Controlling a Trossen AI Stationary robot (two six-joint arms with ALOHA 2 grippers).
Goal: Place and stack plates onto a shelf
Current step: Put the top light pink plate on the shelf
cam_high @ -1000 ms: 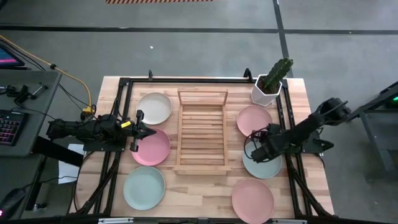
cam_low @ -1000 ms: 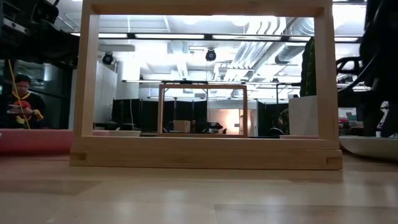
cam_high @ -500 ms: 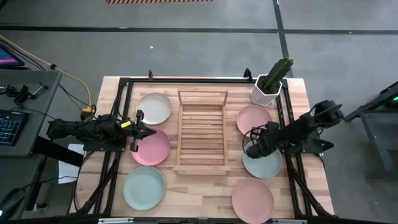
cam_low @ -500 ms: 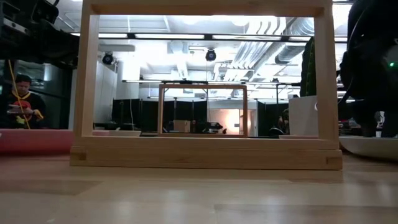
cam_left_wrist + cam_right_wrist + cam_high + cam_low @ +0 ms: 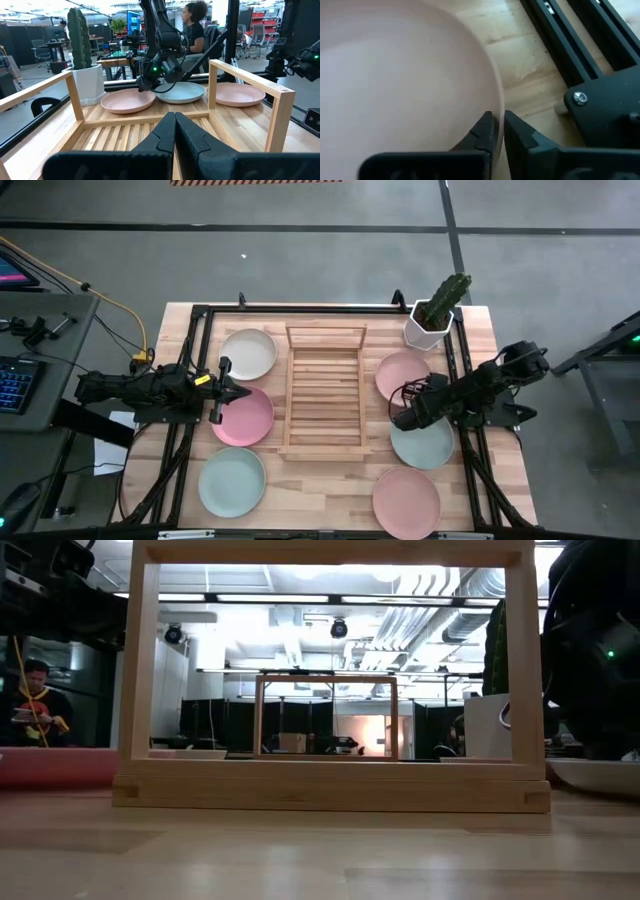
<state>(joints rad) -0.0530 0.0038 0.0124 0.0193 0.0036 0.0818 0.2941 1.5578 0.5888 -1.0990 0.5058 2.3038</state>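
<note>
The wooden slatted shelf (image 5: 323, 388) stands mid-table. Left of it lie a cream plate (image 5: 248, 353), a pink plate (image 5: 250, 422) and a mint plate (image 5: 232, 482). Right of it lie a pink plate (image 5: 400, 370), a mint plate (image 5: 425, 448) and another pink plate (image 5: 406, 498). My right gripper (image 5: 399, 410) is low at the near edge of the far right pink plate and is shut on it. My left gripper (image 5: 175, 120) is shut and holds nothing. It waits over the left pink plate (image 5: 50, 768), facing the shelf (image 5: 125, 132). My right gripper (image 5: 498, 127) pinches the rim (image 5: 499, 102) of the far right pink plate at its near edge. One finger (image 5: 482, 131) is inside the plate and one finger (image 5: 519, 135) is outside it. The fingers slant down from the table's near side. The plate lies flat on the table.
A white pot with a green cactus (image 5: 432, 320) stands at the far right corner, just beyond the held plate. Black frame rails (image 5: 462, 380) run along both sides of the table. The right mint plate lies close to the gripper's near side.
My right gripper has closed on the near rim of the far right pink plate. My left arm has kept still.
</note>
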